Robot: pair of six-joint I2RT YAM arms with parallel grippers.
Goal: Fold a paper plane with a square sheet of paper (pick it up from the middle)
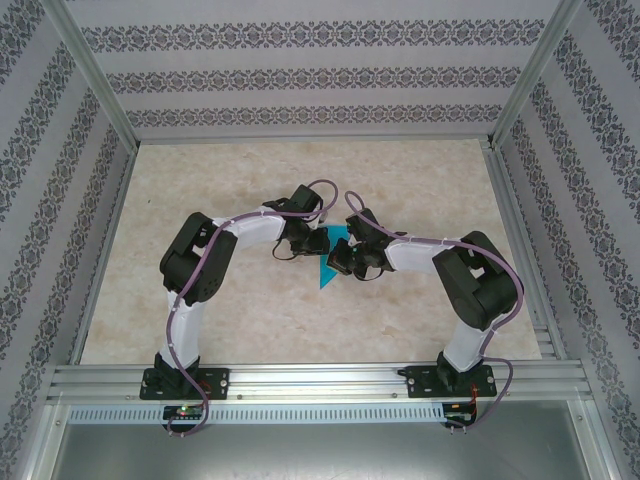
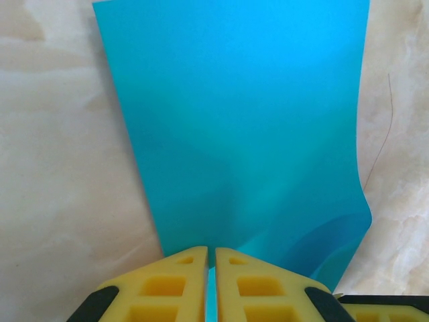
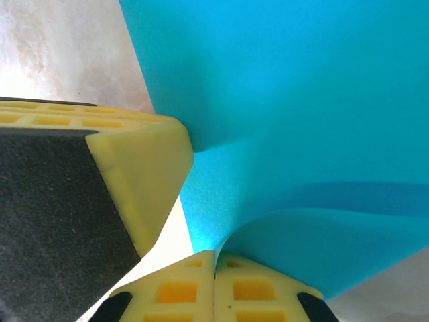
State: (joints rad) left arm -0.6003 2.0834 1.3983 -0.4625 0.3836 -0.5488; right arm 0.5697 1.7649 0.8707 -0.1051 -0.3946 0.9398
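- The aluminium rail (image 1: 320,378) at the near edge of the table (image 1: 200,320) carries both arm bases, the left arm on the left.
- Both arms bend inward, and their wrists meet over the middle of the marbled tabletop.
- The left gripper (image 1: 308,240) is slightly open over the near edge of the square sheet of paper (image 1: 327,272). In its wrist view the yellow fingertips (image 2: 211,253) are slightly apart with a thin teal strip showing between them.
- From there the teal-blue sheet (image 2: 241,121) spreads away over the table (image 2: 60,168). Its lower right corner is curled into a soft wave.
- The right gripper (image 1: 345,258) sits just beside the left one, on the other side of the sheet.
- Its yellow fingers (image 3: 214,258) are shut with no gap, pinching a curled-up edge of the paper (image 3: 301,100) that rises from their tips.
- In the right wrist view one yellow finger (image 3: 144,174) of the left gripper, with its black pad, touches the sheet's edge close by.
- Beyond the grippers the tabletop runs back to the patterned walls (image 1: 320,75).
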